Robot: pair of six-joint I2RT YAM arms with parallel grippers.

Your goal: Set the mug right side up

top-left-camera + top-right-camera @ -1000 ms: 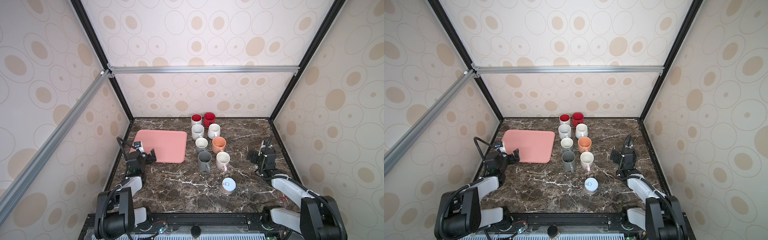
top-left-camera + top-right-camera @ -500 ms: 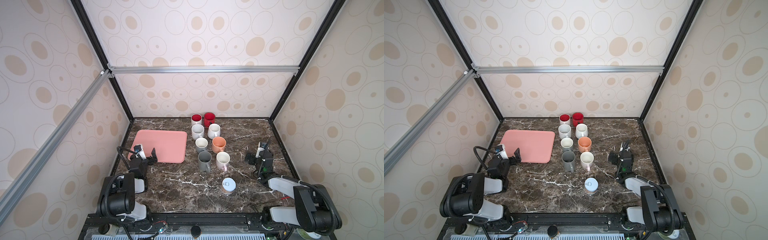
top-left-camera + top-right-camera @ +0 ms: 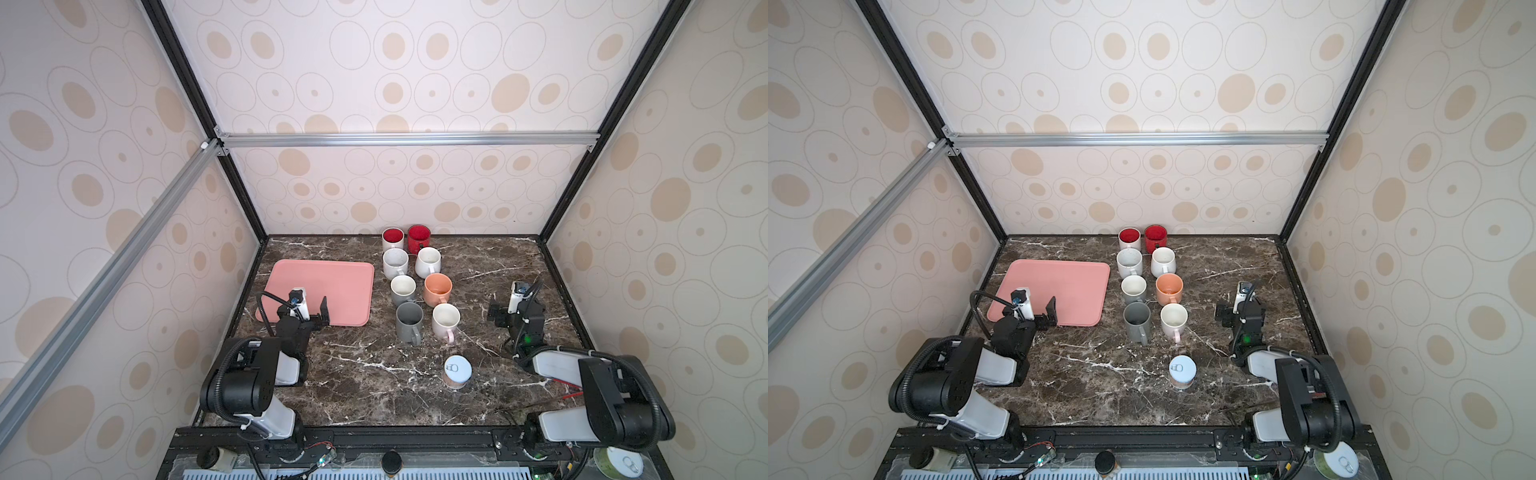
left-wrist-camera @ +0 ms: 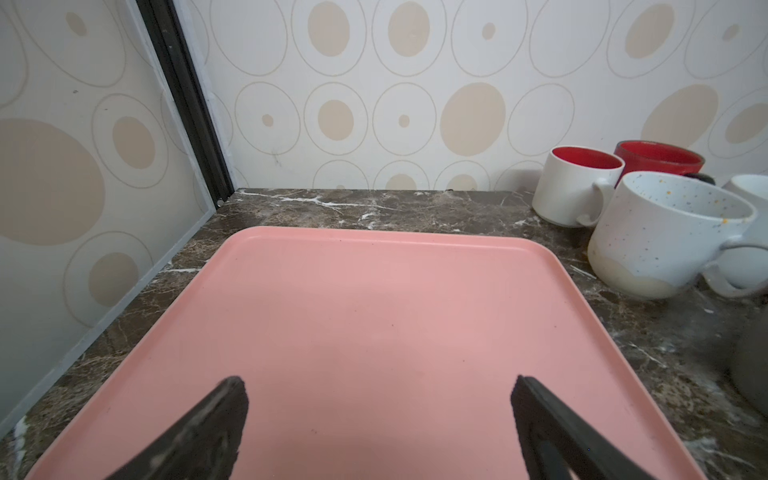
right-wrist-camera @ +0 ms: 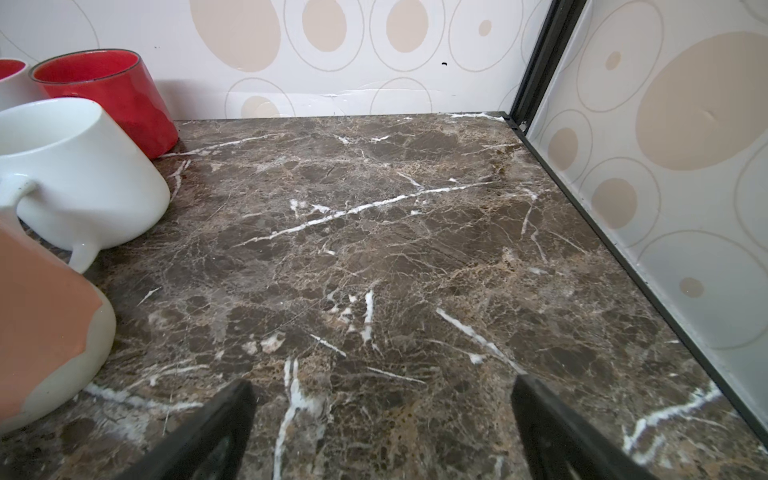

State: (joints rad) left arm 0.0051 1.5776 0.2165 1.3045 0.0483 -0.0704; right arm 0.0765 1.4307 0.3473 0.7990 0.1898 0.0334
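Brown marble tabletop (image 3: 353,374) carries everything in front of you. The upside-down mug (image 3: 457,371) stands on it base up, near the front edge and right of the middle; its pale blue bottom bears a small printed mark and a peach wall shows beneath; it sits well apart from both hands, a little in front of the other mugs.

Your left hand (image 3: 308,308) is low over the near edge of the pink tray (image 3: 332,274); its jaws are spread wide and grasp nothing; the left wrist view shows only bare tray between the two dark fingers (image 4: 224,415). Whether they touch the tray you cannot tell from these views.

Your right hand (image 3: 513,309) is over bare tabletop to the right of the mug rows; its jaws are likewise released and empty, with only marble between them in the right wrist view.

Eight mugs stand right side up in two columns between the tray and the right hand. At the back are a white mug with a red inside (image 3: 392,239) and a red mug (image 3: 418,237); then a speckled white mug (image 3: 395,262) beside a plain white mug (image 3: 428,261); then a grey mug with a pale inside (image 3: 403,289) beside an orange mug (image 3: 437,289); nearest you, a dark grey mug (image 3: 409,318) beside a cream mug (image 3: 445,320).
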